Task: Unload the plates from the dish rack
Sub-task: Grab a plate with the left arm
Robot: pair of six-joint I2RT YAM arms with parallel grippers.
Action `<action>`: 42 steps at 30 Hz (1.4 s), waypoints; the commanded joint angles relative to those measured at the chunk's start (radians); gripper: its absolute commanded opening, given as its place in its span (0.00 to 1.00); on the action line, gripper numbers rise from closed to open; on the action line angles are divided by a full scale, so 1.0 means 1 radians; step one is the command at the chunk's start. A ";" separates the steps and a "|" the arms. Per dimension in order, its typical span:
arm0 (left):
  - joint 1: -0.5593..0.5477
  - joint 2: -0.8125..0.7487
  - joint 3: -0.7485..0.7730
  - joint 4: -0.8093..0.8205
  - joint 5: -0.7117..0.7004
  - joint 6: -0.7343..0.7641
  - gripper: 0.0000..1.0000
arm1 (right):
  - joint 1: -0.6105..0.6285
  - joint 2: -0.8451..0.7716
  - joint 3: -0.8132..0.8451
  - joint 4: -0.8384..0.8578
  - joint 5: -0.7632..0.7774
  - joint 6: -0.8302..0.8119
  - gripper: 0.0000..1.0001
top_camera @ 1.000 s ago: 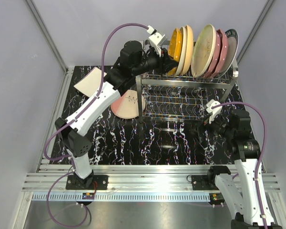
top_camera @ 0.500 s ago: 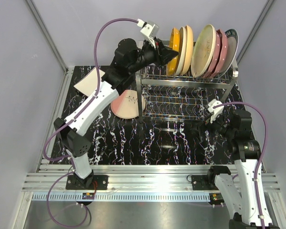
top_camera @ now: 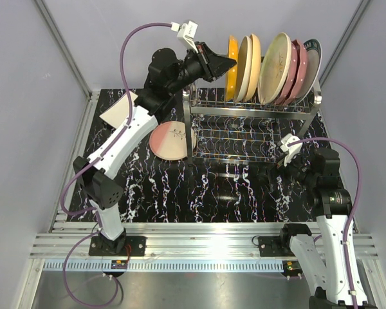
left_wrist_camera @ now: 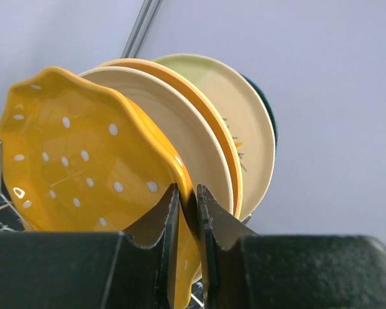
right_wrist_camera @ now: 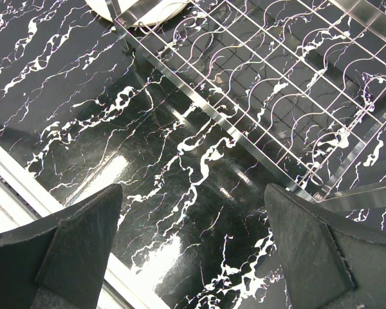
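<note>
The right claw hangs low over the black marbled tabletop just in front of the right end of the dish rack. Its fingers are spread wide apart with nothing between them. The wrist view shows bare tabletop and the chrome wires of the rack's lower tier beneath it.

To the left of the rack a pink-cream plate with a twig motif lies flat on the tabletop, its edge just beside the rack's left leg. Farther left, a white square plate lies partly hidden under the left arm.

The left claw reaches in high at the left end of the rack's upper tier. Its two fingers are pinched together on the rim of the yellow dotted plate, one on each face. That plate stands on edge at the left of the row.

Close behind it stand a cream plate and an orange-rimmed plate. After a gap come a pale green plate, two pink plates and a dark-rimmed white plate, all upright and leaning slightly right.
</note>
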 commanded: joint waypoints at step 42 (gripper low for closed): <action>0.031 -0.043 0.220 0.286 -0.058 -0.275 0.00 | -0.016 -0.013 0.001 0.022 -0.006 -0.007 1.00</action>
